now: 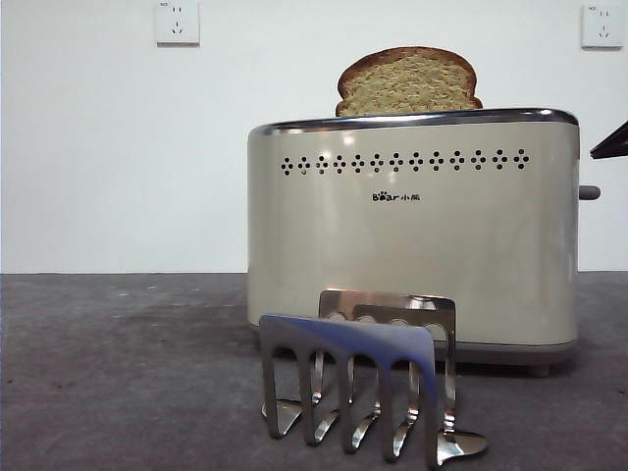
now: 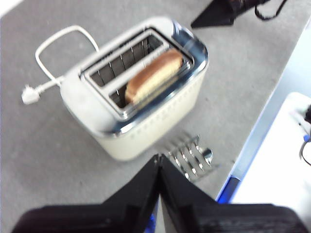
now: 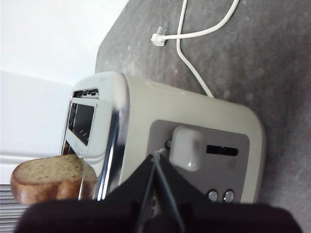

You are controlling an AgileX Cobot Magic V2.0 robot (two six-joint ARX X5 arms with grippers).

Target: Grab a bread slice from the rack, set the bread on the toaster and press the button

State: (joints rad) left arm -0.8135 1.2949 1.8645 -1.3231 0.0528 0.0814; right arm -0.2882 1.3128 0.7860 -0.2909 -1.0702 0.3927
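The slice of bread (image 1: pixel 407 83) is seated in the toaster (image 1: pixel 412 245), still proud because the button (image 3: pixel 187 148) is unpressed. The closed, empty right hand (image 3: pixel 156 154) is held at the button's 8 o'clock for pressing; the left hand (image 2: pixel 159 158) is closed, empty.

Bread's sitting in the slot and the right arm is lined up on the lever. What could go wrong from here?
1. The right gripper, jaws shut, sits at the edge of the lever knob, not squarely over it; a push might slide off.
2. The slice of bread stands high out of the toaster, so it may not drop cleanly.
3. The plug lies loose on the table, so the lever may not latch.
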